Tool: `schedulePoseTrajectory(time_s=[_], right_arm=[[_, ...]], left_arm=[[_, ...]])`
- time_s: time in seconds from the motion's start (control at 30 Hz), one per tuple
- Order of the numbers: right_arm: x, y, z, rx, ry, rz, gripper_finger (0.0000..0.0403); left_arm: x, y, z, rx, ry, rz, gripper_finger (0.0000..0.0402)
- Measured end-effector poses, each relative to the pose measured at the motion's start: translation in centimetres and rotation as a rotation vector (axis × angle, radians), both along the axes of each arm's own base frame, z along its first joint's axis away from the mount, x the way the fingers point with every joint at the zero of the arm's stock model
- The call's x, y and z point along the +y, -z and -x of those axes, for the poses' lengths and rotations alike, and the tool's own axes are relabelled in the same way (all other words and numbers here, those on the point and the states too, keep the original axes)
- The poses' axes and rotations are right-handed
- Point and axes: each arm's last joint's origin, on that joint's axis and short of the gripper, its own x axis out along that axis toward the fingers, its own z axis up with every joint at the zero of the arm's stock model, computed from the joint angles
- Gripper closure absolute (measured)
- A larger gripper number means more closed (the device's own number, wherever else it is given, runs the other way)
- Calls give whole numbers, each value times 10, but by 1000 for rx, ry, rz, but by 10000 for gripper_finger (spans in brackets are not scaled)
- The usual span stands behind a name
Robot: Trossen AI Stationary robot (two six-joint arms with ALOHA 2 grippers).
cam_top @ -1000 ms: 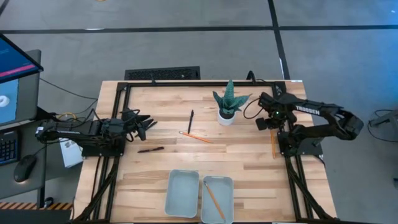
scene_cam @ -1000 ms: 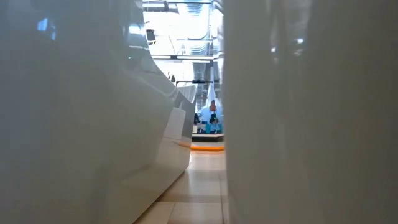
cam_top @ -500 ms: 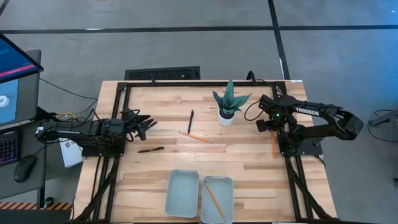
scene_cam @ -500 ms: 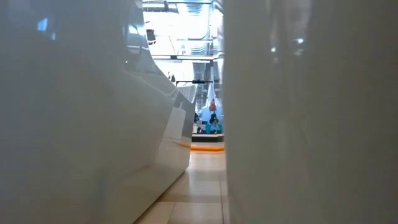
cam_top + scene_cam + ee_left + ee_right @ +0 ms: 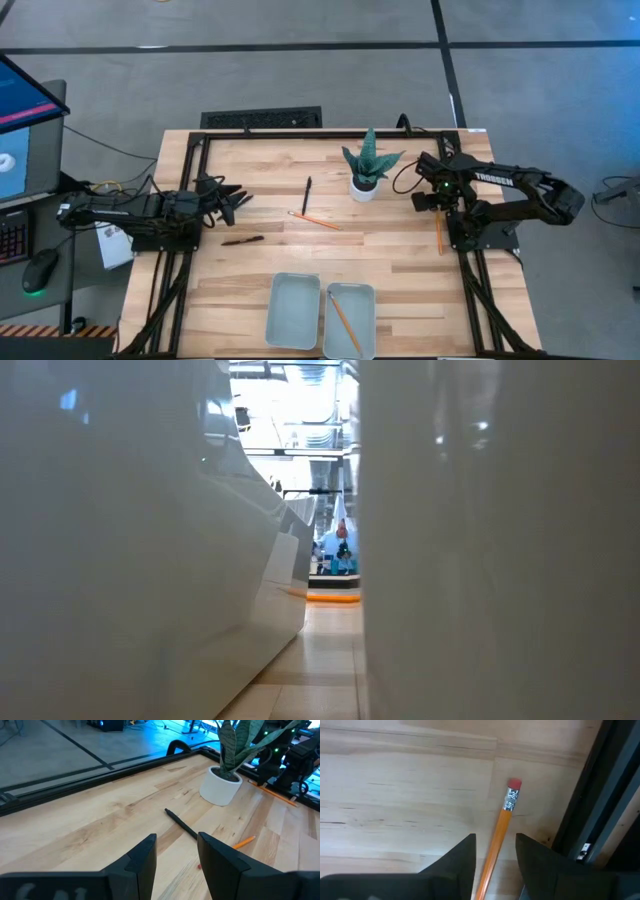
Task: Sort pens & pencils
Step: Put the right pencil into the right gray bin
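Counted on the table:

- Three pens: one just beside the plant, one nearer the left edge, one partly under the left gripper.
- Three pencils: one lying mid-table, one at the right edge, one inside a tray.
- Two trays, side by side at the near edge: the left holding nothing, the right holding that single pencil.
- One plant in one white pot.
- Two arms, left and right.

Off the table to the left: one screen, one mouse.
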Motion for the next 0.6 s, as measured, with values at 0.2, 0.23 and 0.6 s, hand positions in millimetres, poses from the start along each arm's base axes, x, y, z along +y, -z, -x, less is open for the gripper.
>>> schedulePoseTrajectory(time_s=[0.2,0.23,0.6], right_arm=[[-1,0,-1,0,-3,17,227],[-1,0,0,7,2,24,226],[-3,0,-2,-2,4,53,232]], left_arm=[[0,0,0,0,0,0,269],[0,0,0,0,0,0,269],[0,0,0,7,3,-11,269]])
